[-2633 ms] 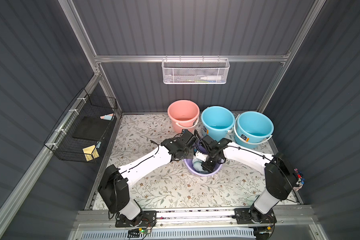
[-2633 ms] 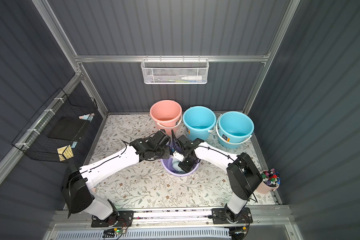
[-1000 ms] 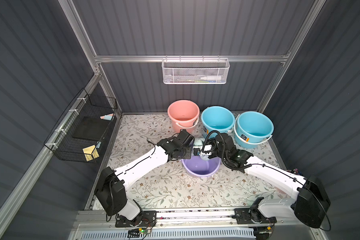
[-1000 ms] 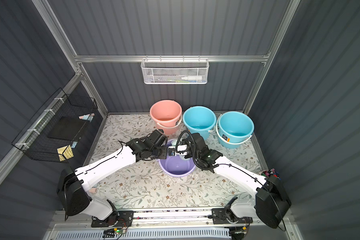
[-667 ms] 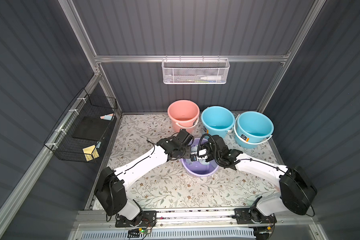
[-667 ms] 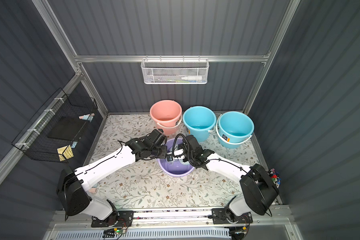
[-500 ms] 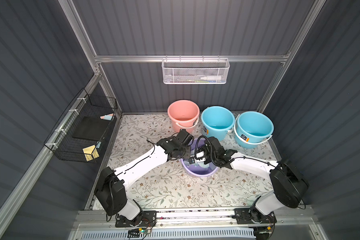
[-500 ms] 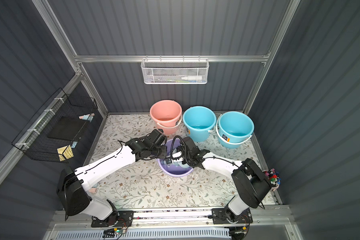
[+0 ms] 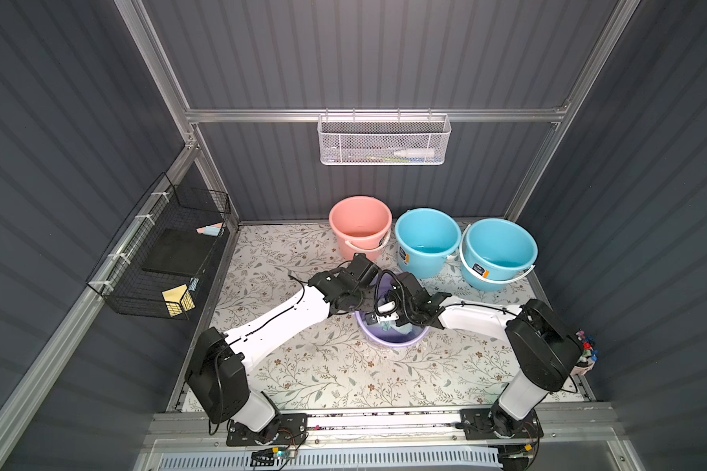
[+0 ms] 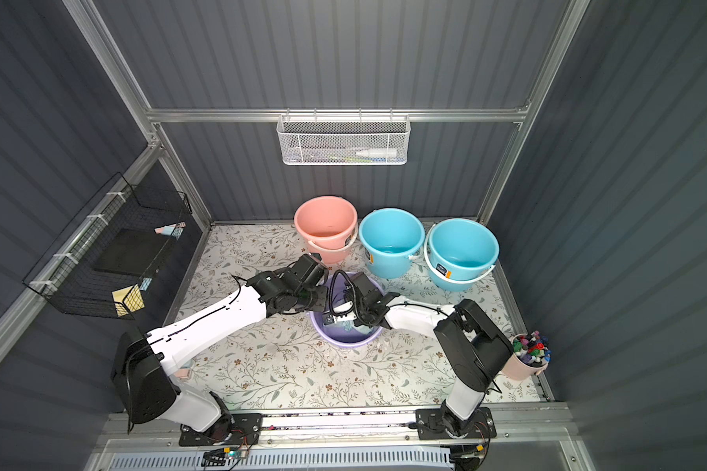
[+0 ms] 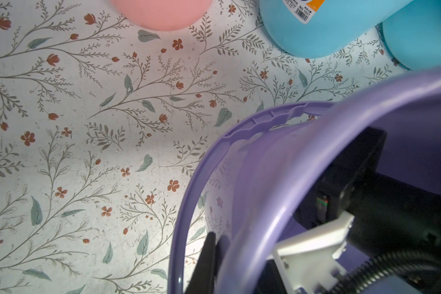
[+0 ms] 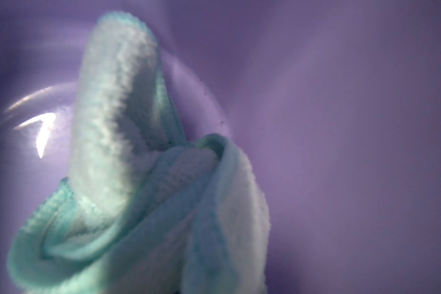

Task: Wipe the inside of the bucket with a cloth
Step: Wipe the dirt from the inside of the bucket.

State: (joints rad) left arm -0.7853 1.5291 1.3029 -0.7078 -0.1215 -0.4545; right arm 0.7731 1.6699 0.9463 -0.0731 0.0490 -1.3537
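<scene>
**Cloth (image 12: 143, 165) inside lilac bucket (image 9: 388, 343)**

Cloth: pale aqua terry, rumpled, clenched in the right gripper (image 9: 382, 320), its folds reaching past the fingers toward the bucket's floor.
Bucket: wall pinched between the left gripper (image 11: 215, 254) fingers.
Pink bucket (image 9: 360, 220): beyond the left fingers, apart.

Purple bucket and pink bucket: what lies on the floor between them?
Bare flowered mat only, between purple bucket and pink bucket, in the left wrist view.
</scene>
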